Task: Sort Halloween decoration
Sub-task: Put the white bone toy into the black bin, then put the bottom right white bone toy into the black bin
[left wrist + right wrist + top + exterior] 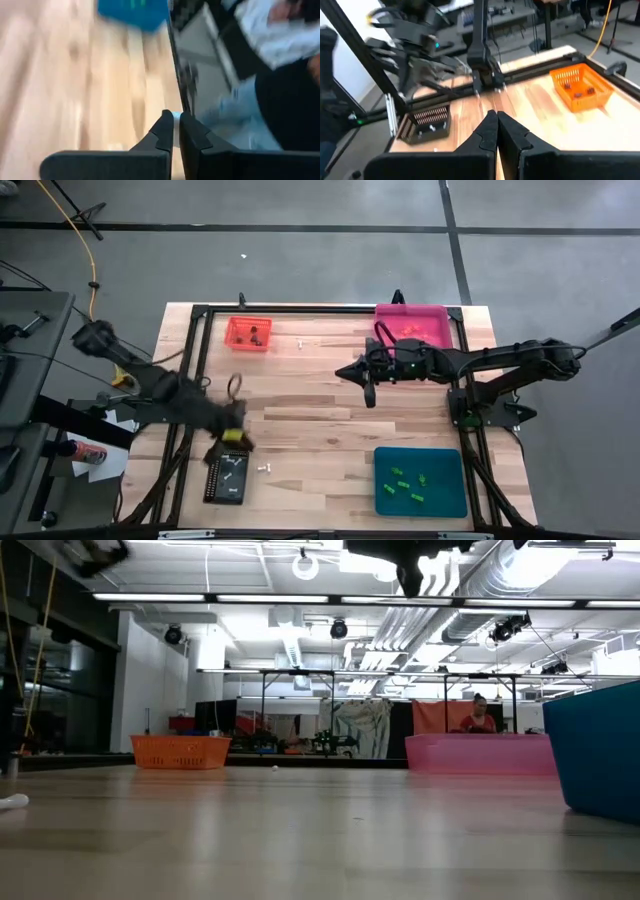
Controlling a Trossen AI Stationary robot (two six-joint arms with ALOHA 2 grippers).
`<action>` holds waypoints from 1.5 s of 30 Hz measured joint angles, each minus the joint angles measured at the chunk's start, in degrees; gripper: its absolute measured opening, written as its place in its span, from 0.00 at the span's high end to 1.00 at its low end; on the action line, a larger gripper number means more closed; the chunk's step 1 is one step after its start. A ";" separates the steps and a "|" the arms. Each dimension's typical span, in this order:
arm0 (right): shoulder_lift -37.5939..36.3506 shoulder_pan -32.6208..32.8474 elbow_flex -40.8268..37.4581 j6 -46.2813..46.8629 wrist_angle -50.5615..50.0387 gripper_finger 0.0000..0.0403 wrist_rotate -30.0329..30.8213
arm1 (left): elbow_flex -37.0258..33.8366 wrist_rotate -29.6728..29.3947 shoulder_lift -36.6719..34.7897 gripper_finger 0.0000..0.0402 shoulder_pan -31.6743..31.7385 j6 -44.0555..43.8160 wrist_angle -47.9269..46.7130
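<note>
The Halloween decoration is sorted by colour: dark brown trinkets lie in the orange tray (248, 333), orange ones in the pink tray (412, 326), green ones in the teal tray (420, 482), and white ones in the black tray (225, 476). Loose white trinkets lie on the wood (300, 343) (265, 467). My left gripper (238, 440) hangs blurred just above the black tray's far end, shut, with a small white bit (176, 122) between its fingertips. My right gripper (342, 371) hovers shut and empty over the table's middle, left of the pink tray. My left gripper pinches a small white trinket (176, 120) between its two fingertips, at their free ends. The fingers slant downward and the piece is lifted clear of the table. Its shape is too blurred to tell.
A black metal frame (300, 310) runs around the table's edges. Bare wood lies between the four trays. A person in red (480, 718) sits in the room far behind the table, and someone in jeans (250, 110) is near the table's front side.
</note>
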 joint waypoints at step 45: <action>0.00 -3.19 0.00 2.50 -3.45 1.00 0.28 | 1.12 -2.93 19.22 0.59 -26.40 -19.57 -23.65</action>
